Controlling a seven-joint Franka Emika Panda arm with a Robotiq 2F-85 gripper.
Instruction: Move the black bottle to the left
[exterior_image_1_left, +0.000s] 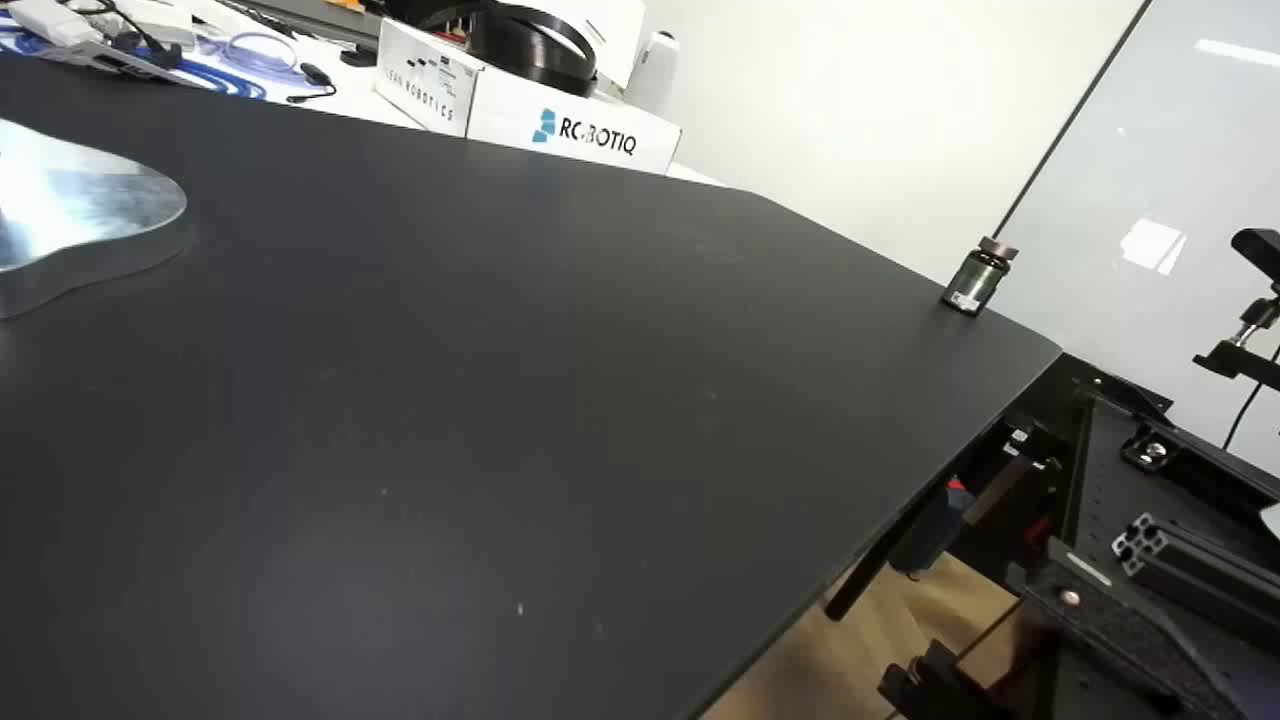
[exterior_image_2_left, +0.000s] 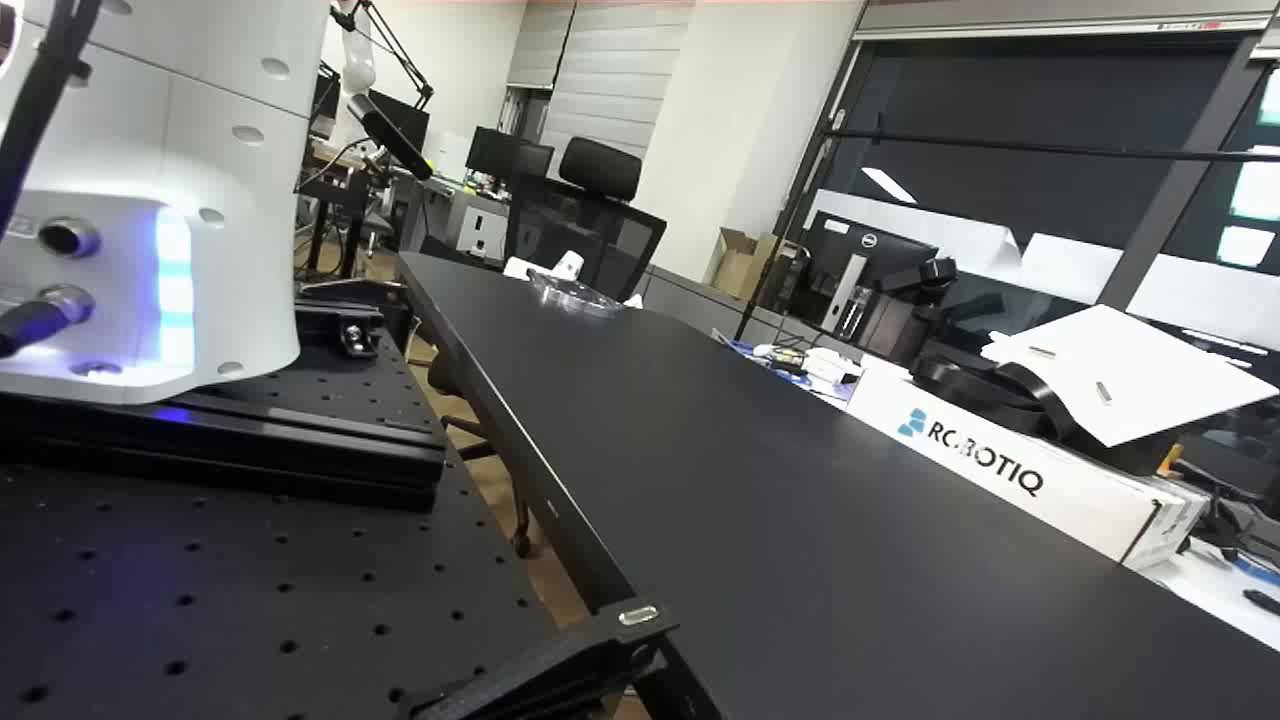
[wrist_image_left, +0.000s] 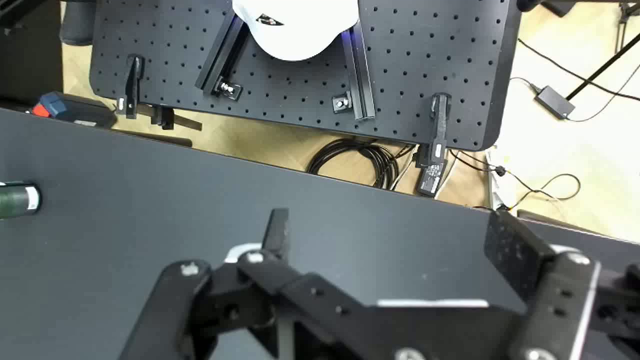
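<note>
Well over to the far right in an exterior view, the black bottle (exterior_image_1_left: 975, 282) stands upright on the dark table (exterior_image_1_left: 550, 380), just beside its edge, brown-capped and with a whitish patch low on its side. The wrist view catches it at the left, partly cut off by the frame. There the gripper (wrist_image_left: 395, 245) hangs above the table with its jaws wide apart, well to the right of the bottle. Past the table's long edge sits a perforated black plate (wrist_image_left: 290, 92) carrying the white robot base (wrist_image_left: 300, 25); a coil of black cable (wrist_image_left: 324, 152) lies on the wood-toned floor (wrist_image_left: 250, 142) between plate and table. At the left of the table, in an exterior view, shows a shiny silvery object (exterior_image_1_left: 90, 200), also cut by the frame. On the far side, both exterior views show a white Robotiq box (exterior_image_1_left: 540, 115) with black gear (exterior_image_1_left: 535, 48) on top.
</note>
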